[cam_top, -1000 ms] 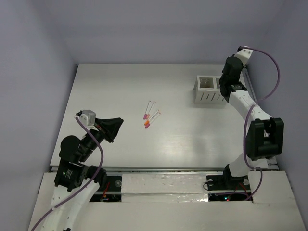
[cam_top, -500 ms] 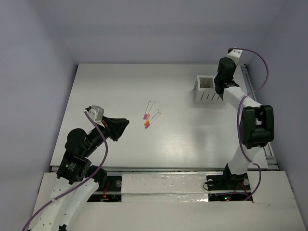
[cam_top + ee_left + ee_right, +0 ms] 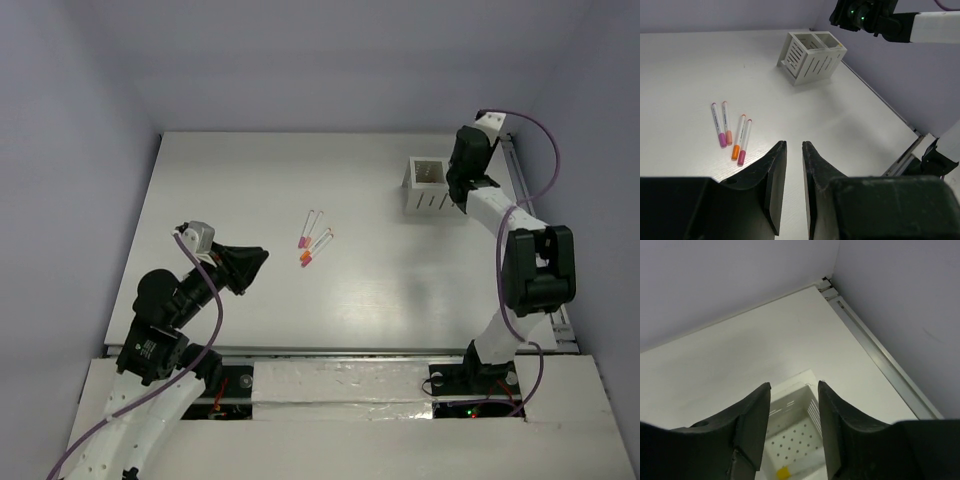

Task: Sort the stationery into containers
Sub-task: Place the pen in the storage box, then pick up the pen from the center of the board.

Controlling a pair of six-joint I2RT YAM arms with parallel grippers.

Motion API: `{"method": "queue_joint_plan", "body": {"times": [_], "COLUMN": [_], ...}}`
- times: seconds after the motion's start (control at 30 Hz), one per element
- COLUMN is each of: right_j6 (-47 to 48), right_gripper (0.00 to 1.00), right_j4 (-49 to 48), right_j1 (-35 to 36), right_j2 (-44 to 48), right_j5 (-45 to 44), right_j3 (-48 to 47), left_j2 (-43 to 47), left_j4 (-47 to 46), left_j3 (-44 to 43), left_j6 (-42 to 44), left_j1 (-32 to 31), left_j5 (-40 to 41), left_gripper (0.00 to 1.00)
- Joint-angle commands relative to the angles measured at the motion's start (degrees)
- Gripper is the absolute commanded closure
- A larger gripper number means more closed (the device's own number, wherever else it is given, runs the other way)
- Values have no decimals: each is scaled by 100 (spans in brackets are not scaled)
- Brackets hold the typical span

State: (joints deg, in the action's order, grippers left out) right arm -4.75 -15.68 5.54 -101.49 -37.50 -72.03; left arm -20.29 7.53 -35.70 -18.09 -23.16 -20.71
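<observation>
four thin white pens (image 3: 738, 136) lie side by side in two loose pairs mid-table (image 3: 685, 65), caps pink, pale orange, orange and pink; the white two-compartment holder (image 3: 812, 62) with slotted sides stands near the far right edge; left gripper (image 3: 793, 146) is near the pens, jaws a narrow slit apart on nothing; right gripper (image 3: 792, 386) hangs over the holder, jaws wide apart and empty; from above its arm covers the holder's right compartment; a small yellow bit (image 3: 784, 472) on the perforated floor is cut off, unidentifiable

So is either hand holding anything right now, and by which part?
Nothing is held. The left hand hangs empty near the pens; the right hand is open and empty over the white holder.
</observation>
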Motion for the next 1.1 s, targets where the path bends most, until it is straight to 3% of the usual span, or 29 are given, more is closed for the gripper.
{"method": "queue_joint_plan", "body": {"times": [0.0, 0.03, 0.07, 0.1, 0.13, 0.27, 0.33, 0.53, 0.57, 0.6, 0.63, 0.67, 0.7, 0.87, 1.07], "right_j6": [-385, -473, -691, -807, -904, -1447, -1703, -2477, -2678, -2776, -2881, -3047, -3145, -3488, -3585], "right_gripper": [53, 59, 81, 93, 100, 100, 100, 100, 97, 85, 70, 41, 33, 31, 40], "right_j4": [108, 214, 337, 573, 645, 1216, 1462, 2016, 2043, 2086, 2095, 2104, 2165, 2052, 2087], "right_j1": [69, 166, 288, 638, 859, 2150, 2756, 3602, 3742, 3813, 3884, 4006, 4007, 4130, 4183], "right_j2": [858, 998, 1130, 1367, 1439, 1256, 940, 394, 263, 192, 113, 25, -167, -494, -863], "right_j5": [224, 330, 574, 733, 865, 1331, 1377, 1596, 1753, 1737, 1702, 1632, 1579, 1658, 1570], "right_j3": [66, 75, 84, 101, 145, 215, 286, 347, 356, 365, 374, 374, 356, 374, 233], "left_j2": [69, 69, 69, 52, 34, -71, -124, -71, -54, -36, -19, -1, 8, 25, 34], "left_j4": [-261, -261, -261, -243, -235, -156, -120, -103, -94, -94, -94, -94, -94, -94, -94], "left_j3": [-77, -77, -77, -77, -77, -95, -112, -121, -121, -121, -121, -121, -121, -121, -121], "left_j6": [25, 24, 24, 16, 7, -2, -11, -28, -28, -28, -28, -28, -28, -28, -37], "left_j1": [-22, -22, -22, -22, -22, -22, -22, -22, -22, -22, -22, -22, -22, -22, -22], "left_j5": [23, 40, 75, 93, 137, 295, 348, 427, 427, 427, 427, 419, 427, 401, 392], "left_gripper": [84, 84, 84, 86, 88, 100, 100, 100, 100, 100, 100, 100, 100, 100, 100]}}
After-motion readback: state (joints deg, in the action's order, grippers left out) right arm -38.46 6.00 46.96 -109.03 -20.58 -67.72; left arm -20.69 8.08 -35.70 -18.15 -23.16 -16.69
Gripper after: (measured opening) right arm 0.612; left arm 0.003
